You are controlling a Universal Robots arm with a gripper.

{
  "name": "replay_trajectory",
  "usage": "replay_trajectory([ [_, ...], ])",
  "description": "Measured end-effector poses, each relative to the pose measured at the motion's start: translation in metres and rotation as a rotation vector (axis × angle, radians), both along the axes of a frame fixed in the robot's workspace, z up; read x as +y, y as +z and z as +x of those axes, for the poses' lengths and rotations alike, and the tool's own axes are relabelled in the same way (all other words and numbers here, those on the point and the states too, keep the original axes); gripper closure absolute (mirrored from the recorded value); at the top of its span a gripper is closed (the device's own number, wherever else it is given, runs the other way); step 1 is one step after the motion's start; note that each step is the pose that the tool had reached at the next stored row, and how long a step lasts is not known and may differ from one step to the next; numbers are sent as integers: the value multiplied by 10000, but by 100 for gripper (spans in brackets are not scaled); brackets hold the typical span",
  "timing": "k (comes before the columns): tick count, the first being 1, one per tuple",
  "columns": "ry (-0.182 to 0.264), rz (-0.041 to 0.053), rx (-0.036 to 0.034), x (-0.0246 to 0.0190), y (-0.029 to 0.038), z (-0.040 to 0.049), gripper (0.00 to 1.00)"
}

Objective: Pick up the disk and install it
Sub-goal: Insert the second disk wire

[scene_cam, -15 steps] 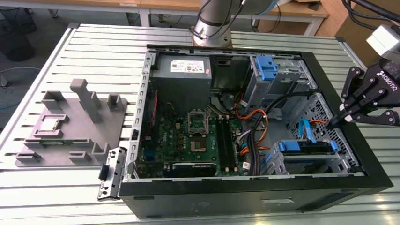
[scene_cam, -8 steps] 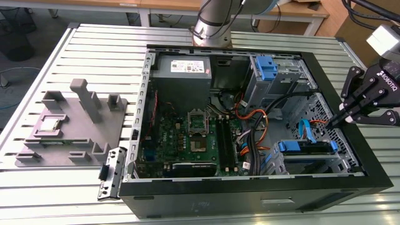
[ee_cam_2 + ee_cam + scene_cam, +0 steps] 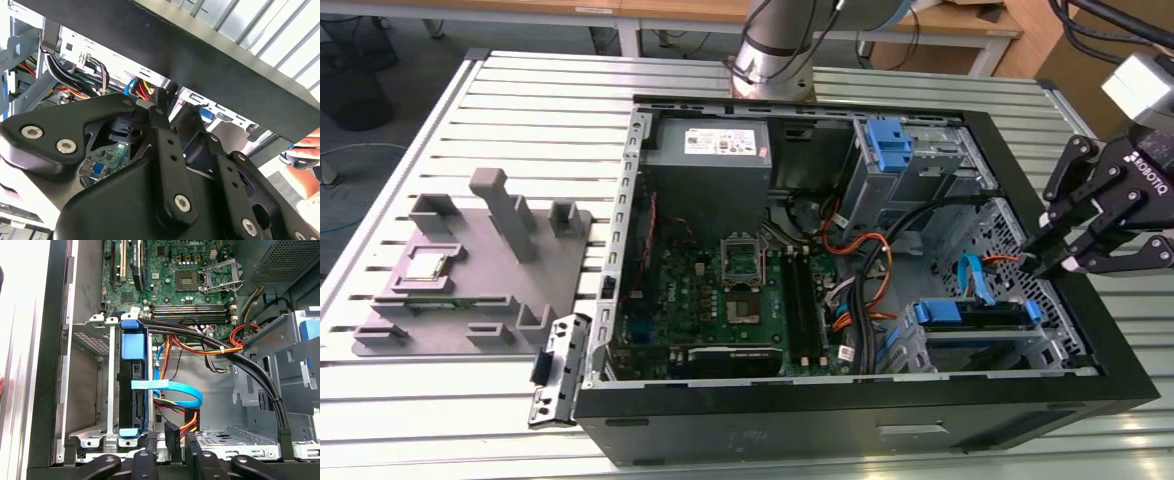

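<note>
The disk (image 3: 133,385) already sits on its edge in the metal drive cage (image 3: 90,390) of the open computer case (image 3: 854,420), in the front corner on the exterior view's right. In the first wrist view its blue plastic bracket runs along the upper edge, and a light blue data cable (image 3: 172,390) lies across it. In the exterior view the same blue bracket (image 3: 967,312) is seen in the cage.

The gripper (image 3: 1067,262) hangs over the case wall, just beside that cage, and it holds nothing. Its fingers seem close together, but they are not fully closed.

The disk is probably stiff and rather heavy for its size, with smooth metal faces that may slip. It is also sensitive to shocks. The blue bracket looks the safest place to take hold, away from the cables (image 3: 210,340).
</note>
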State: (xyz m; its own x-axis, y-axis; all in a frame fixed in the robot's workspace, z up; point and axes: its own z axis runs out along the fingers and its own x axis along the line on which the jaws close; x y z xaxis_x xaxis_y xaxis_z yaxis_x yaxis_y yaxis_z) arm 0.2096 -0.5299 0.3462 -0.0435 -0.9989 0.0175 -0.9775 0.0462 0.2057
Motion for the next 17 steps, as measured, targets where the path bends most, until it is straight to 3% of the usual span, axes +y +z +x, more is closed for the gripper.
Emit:
replay_trajectory([
  [4, 0, -52, -1, -1, -26, 0, 64],
  [10, 0, -50, 0, -1, -28, 0, 64],
  [13, 0, -50, 0, -1, -28, 0, 72],
  [15, 0, -51, 0, -1, -28, 0, 84],
  [17, 0, -51, -1, -1, -28, 0, 84],
])
